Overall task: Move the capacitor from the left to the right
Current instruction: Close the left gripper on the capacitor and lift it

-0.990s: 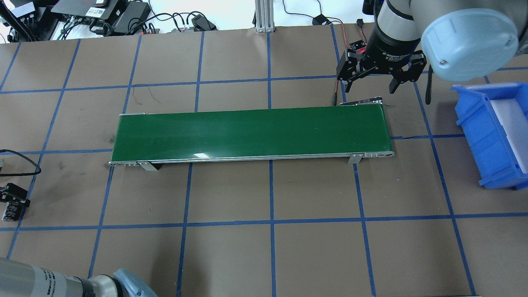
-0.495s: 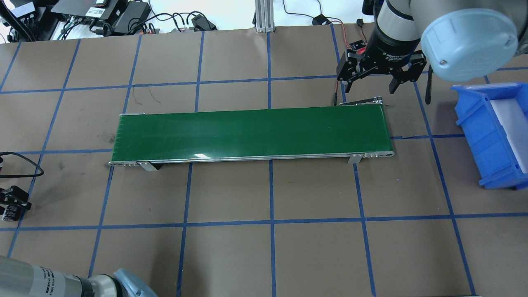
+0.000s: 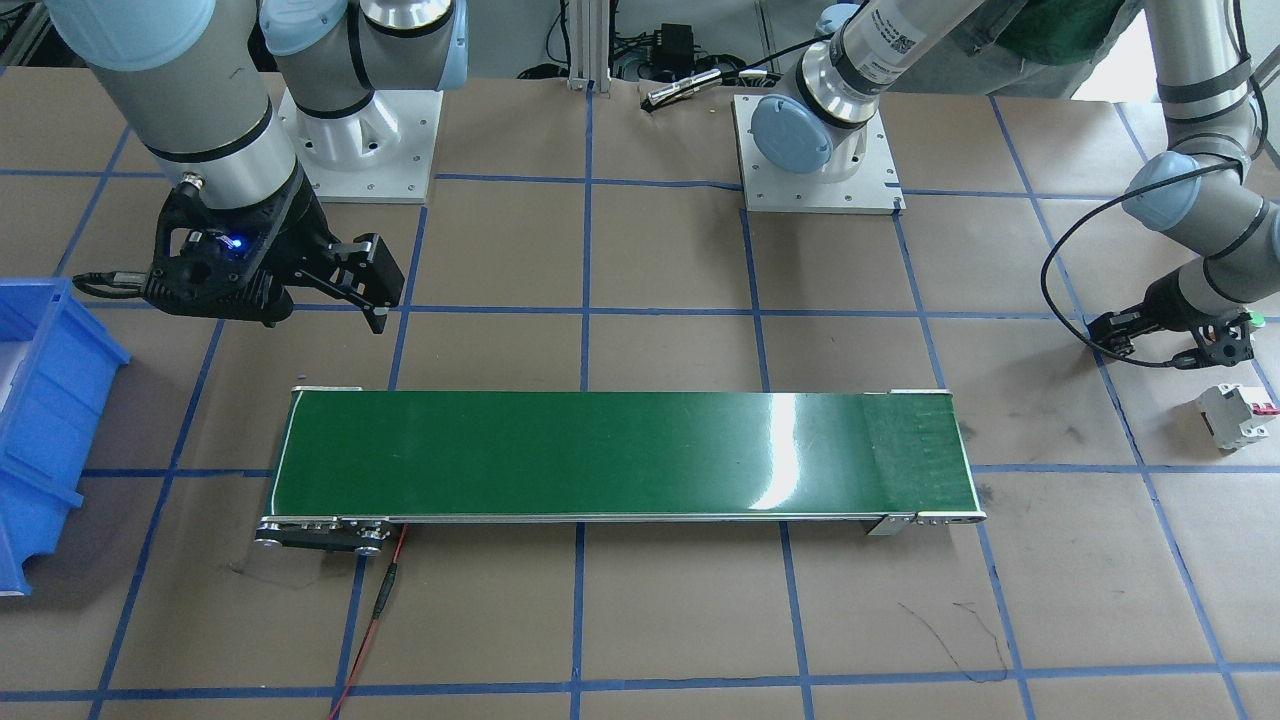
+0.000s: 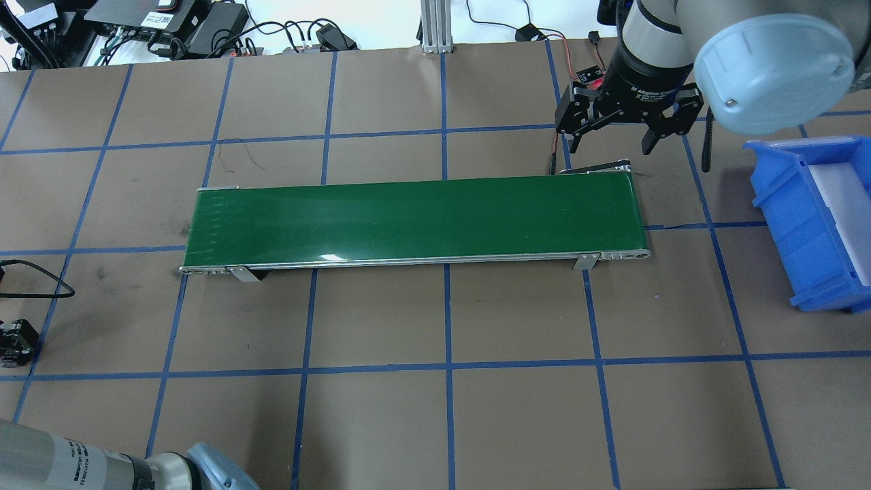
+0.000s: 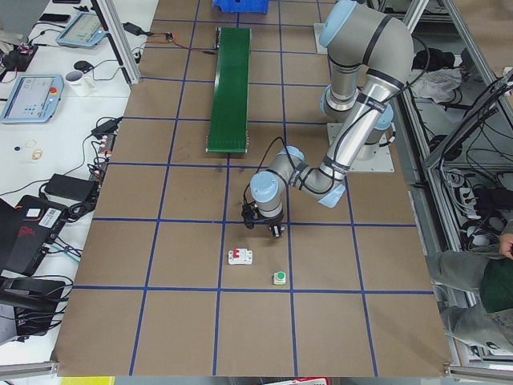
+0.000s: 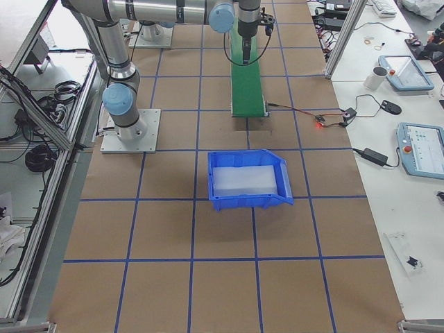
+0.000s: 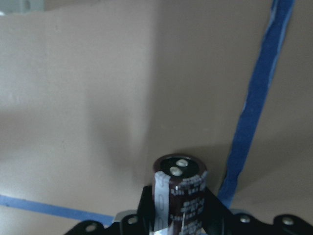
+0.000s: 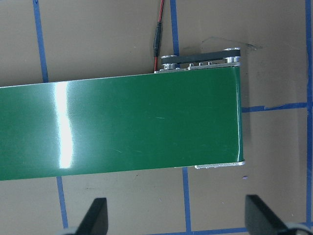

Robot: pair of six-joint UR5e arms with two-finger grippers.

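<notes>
Left end effector (image 3: 1218,345) is clamped on the capacitor (image 7: 180,196) near the tabletop's (image 4: 381,422) left edge. Right end effector (image 4: 616,139) gapes wide, empty, toward the far right corner, by the belt (image 4: 408,218).

The right gripper (image 6: 248,50) hangs over the green belt (image 6: 248,90); a blue bin (image 6: 250,202) sits well apart from it, nearer the camera.

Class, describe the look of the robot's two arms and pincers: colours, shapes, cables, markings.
The left arm and right arm are silver-grey tubes with pale blue joint caps. The left pincer and right pincer are black, two-fingered. A black cable loops beside the left wrist.
</notes>
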